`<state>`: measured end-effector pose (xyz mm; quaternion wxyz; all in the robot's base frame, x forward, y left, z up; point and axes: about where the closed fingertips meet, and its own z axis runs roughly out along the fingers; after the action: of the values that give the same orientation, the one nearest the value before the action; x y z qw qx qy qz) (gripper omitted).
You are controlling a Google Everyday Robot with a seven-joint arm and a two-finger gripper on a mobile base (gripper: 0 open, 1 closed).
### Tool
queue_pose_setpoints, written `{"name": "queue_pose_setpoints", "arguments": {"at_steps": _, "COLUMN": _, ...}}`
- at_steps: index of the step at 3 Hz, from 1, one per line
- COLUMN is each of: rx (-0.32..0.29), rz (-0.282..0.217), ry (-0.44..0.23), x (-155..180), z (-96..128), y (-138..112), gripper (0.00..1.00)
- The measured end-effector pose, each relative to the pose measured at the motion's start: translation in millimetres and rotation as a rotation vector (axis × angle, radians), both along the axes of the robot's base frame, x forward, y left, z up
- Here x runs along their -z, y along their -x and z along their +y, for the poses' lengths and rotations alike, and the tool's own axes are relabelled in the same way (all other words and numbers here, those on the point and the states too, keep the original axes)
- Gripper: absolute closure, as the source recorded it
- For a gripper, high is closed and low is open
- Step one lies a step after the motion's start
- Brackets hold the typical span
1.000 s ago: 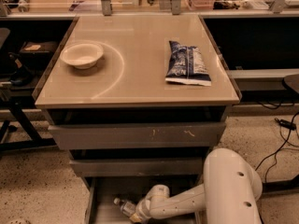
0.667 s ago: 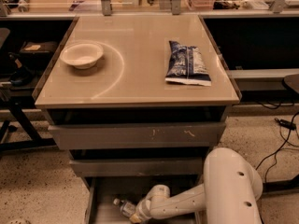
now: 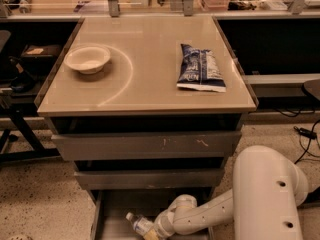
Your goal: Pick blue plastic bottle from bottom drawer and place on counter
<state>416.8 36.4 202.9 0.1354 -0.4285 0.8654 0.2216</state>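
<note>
In the camera view, the shallow grey bottom drawer [image 3: 108, 213] stands pulled open at the foot of the cabinet. The small clear bluish plastic bottle with a white screw cap [image 3: 139, 225] lies tilted inside this drawer, towards its middle, with the cap pointing to the drawer's back left.

The white robot arm [image 3: 202, 216] reaches into the drawer from its right side. The end effector [image 3: 151, 233] sits at the bottle's lower end, at the drawer's front and partly cut off by the picture's edge. It is closed on the bottle.

The step in hand looks like securing the bottle and lifting it out. To do that well, the grip should be firm around the body, not the tapering neck. The lift should come forward out of the drawer first, because the wider grey drawer front [image 3: 150, 179] overhangs its rear.

High above the drawer, the glossy beige surface [image 3: 150, 44] carries a pale round bowl [image 3: 87, 59] over the drawer's left and a dark blue snack bag [image 3: 200, 69] over its right. The bare stretch between them seems the safest place to set the bottle down.
</note>
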Motion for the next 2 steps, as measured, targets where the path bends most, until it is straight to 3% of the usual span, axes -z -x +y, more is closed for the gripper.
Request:
{"name": "queue_pose_setpoints", "arguments": {"at_steps": 1, "rx": 0.035, "rz": 0.030, "ry": -0.015, "x": -47, "z": -21, "y": 21, "gripper": 1.00}}
{"name": "queue_pose_setpoints", "arguments": {"at_steps": 2, "rx": 0.055, "rz": 0.016, "ry": -0.036, "x": -99, "z": -42, "y": 35, "gripper": 1.00}}
